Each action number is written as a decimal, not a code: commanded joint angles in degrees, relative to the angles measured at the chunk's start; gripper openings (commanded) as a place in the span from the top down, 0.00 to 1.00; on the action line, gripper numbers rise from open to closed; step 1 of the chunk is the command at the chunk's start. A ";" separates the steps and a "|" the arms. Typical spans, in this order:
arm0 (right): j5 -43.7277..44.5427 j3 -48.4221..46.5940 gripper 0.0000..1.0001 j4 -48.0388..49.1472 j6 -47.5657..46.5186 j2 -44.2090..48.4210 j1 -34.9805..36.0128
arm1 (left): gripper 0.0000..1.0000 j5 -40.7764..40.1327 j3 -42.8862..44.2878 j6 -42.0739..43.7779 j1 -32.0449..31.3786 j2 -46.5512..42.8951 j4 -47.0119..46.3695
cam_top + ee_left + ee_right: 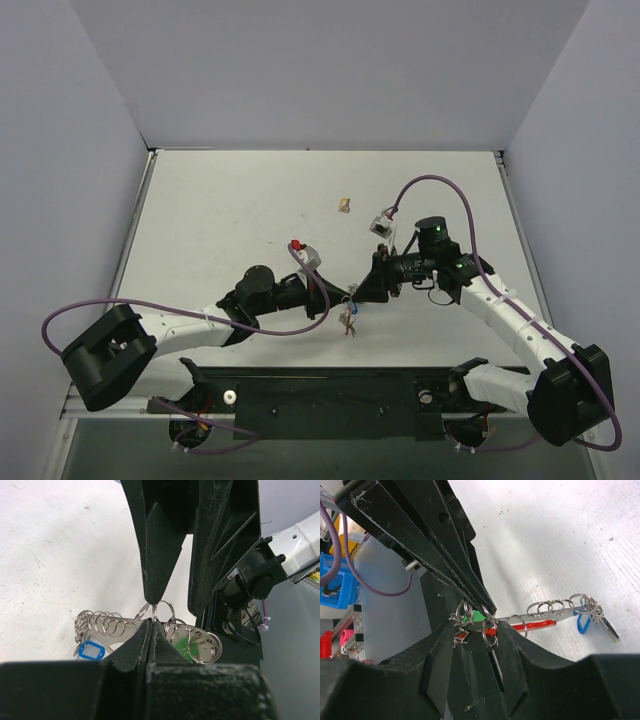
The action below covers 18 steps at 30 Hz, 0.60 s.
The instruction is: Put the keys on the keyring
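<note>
Looking down on one white table [220, 200], lying below both pairs of jaws. Counting two arms, the left arm [190, 325] and the right arm [500, 310], reaching inward and meeting tip to tip. Finding the left gripper [152, 628] with jaws pressed tight together, pinching one thin keyring [163, 612] right at the tips. Finding the right gripper [477, 632] with jaws spread, straddling the left tips and that pinched ring; not being able to tell pad contact from a near miss. Seeing one bunch of keys [350, 318] hanging just under the left jaws, strung along one flat silver bar [130, 622]. Counting about five small rings [102, 622] in a row on the bar, out past the jaws, plus two larger rings [207, 647] close beside them. Making out only one key [609, 629] clearly, at the row's far end, farthest from the right jaws; the rest too tangled for counting. Counting one blue tag [581, 623], one red strip [532, 625] and one green bit [478, 616], the green one nearest the jaws. Counting one small tan lump [344, 205] on the table, well beyond both jaws.
</note>
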<state>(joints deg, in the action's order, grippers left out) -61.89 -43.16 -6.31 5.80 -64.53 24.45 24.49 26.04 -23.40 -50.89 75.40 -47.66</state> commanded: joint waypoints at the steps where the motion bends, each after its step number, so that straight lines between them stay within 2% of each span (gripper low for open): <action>1: -1.48 -0.70 0.64 -1.69 -2.37 0.63 0.25 | 1.00 -2.16 -0.03 0.37 0.27 -2.53 -3.67; 18: -6.31 -0.88 0.68 -0.72 -1.67 0.72 1.92 | 1.00 -3.57 -0.91 -0.07 0.27 -2.89 -3.93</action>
<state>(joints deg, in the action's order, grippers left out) -64.42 -43.16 -8.29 4.16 -64.51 25.02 21.21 25.08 -23.33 -50.89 73.71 -46.98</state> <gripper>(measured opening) 0.317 0.015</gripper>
